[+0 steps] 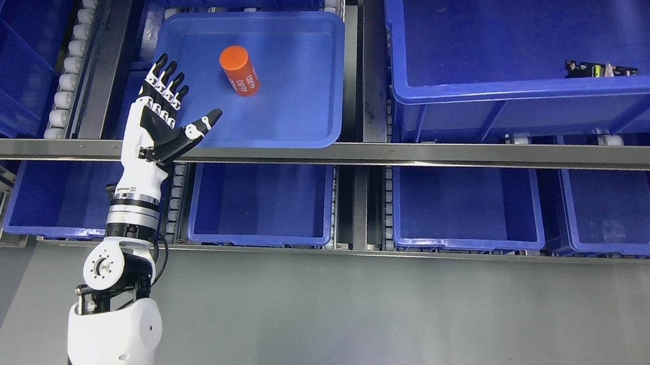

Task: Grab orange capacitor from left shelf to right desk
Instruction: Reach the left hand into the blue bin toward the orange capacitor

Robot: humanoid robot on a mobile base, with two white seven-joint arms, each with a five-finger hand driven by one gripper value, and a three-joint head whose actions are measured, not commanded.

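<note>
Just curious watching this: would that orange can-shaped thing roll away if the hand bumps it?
Probably it would tip first: the orange capacitor seems to stand on end in the blue tray. Once down, its round body would likely roll. The open left hand isn't touching it.

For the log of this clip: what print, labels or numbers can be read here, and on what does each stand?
Orange can in the shallow blue tray: white print down its side, seemingly digits, not surely readable.
Small dark part in the deep bin at right: any marking too small to read.
Left hand, other bins: no print visible.
</note>
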